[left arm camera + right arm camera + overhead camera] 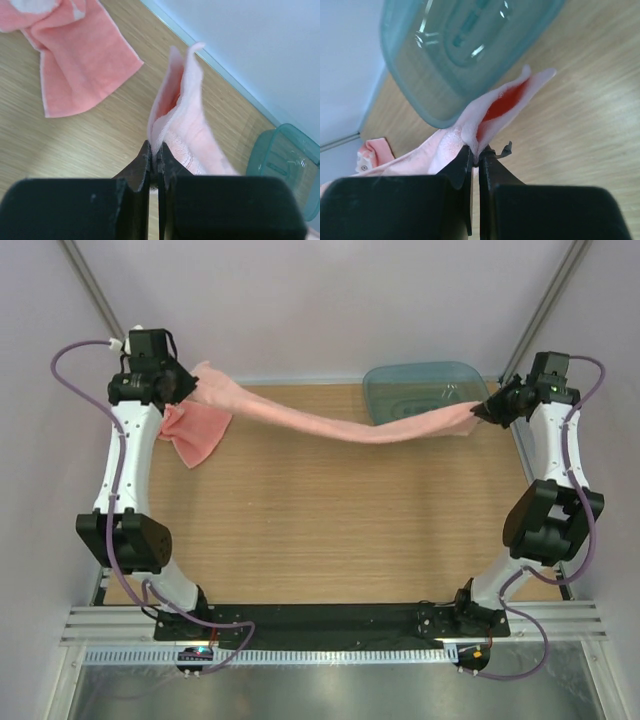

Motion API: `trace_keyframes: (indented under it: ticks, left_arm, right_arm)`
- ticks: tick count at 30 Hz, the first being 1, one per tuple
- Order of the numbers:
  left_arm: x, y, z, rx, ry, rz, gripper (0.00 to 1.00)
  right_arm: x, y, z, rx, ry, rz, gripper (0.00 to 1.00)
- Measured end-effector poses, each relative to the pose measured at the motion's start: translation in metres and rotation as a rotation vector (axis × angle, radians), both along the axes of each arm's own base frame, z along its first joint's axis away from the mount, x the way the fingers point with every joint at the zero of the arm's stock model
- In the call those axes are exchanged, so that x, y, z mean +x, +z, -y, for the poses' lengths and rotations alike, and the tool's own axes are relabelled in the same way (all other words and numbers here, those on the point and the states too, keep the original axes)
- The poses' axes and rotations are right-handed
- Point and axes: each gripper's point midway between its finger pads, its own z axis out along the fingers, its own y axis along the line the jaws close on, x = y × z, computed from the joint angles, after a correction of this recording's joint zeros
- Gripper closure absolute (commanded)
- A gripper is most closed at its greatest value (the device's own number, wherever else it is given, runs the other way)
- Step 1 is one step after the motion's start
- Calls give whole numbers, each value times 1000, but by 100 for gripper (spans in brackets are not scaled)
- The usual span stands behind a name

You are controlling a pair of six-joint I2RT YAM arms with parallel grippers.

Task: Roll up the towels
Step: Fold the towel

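Observation:
One salmon-pink towel (340, 423) hangs stretched in the air across the back of the table, sagging in the middle. My left gripper (185, 385) is shut on its left end (187, 115), and my right gripper (482, 410) is shut on its right end (495, 107). In both wrist views the cloth is pinched between the closed fingertips (154, 150) (476, 152). A second pink towel (195, 430) lies crumpled on the wood under the left arm, and shows flat in the left wrist view (82, 60).
A translucent blue-green plastic tub (425, 390) stands at the back right, just behind the stretched towel's right end (465, 45). The wooden tabletop (330, 520) lies below. Grey walls and frame posts close in the back and sides.

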Motion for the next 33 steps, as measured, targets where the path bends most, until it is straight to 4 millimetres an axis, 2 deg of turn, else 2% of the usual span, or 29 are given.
trace_keyframes:
  ticks: [2,4,6,8,10,12,15,16,18,20,22,27,28,33]
  left_arm:
    - [1,10,-10,10,7,7,100]
    - [-8,7,-20,15,24,-16,100]
    - [-25,-10,-28,22,36,-59,100]
    - [-49,-33,-30,21,42,-122,100]
    - [-78,-64,-29,14,41,-184,100]
    - [-107,-101,-26,8,40,-258,100]
    - [-152,-168,-25,-4,50,-414,100]
    - [-167,-191,-25,-10,57,-472,100]
    - [-193,-223,-26,-27,71,-568,100]
    - [-211,-243,-25,-47,85,-632,99]
    - [-215,-248,-25,-53,89,-649,98]
    - [-206,-242,-28,-43,96,-616,96]
    - [-205,-241,-28,-40,97,-613,98]
    - [-197,-245,-28,-44,94,-629,100]
  right_arm:
    - [7,20,2,-12,2,49,99]
    - [3,28,0,-14,5,64,99]
    - [-12,24,-5,-10,9,60,99]
    - [-32,7,-12,0,12,30,99]
    - [-59,-24,-20,14,14,-37,99]
    - [-83,-58,-26,30,17,-117,99]
    - [-123,-118,-35,55,18,-266,99]
    - [-135,-132,-37,61,16,-309,99]
    - [-152,-149,-40,63,12,-366,99]
    - [-156,-154,-39,54,5,-381,99]
    - [-155,-153,-35,37,-4,-367,99]
    - [-153,-148,-23,-5,-34,-336,99]
    - [-154,-150,-20,-9,-44,-338,99]
    - [-178,-170,6,20,-149,-390,99]
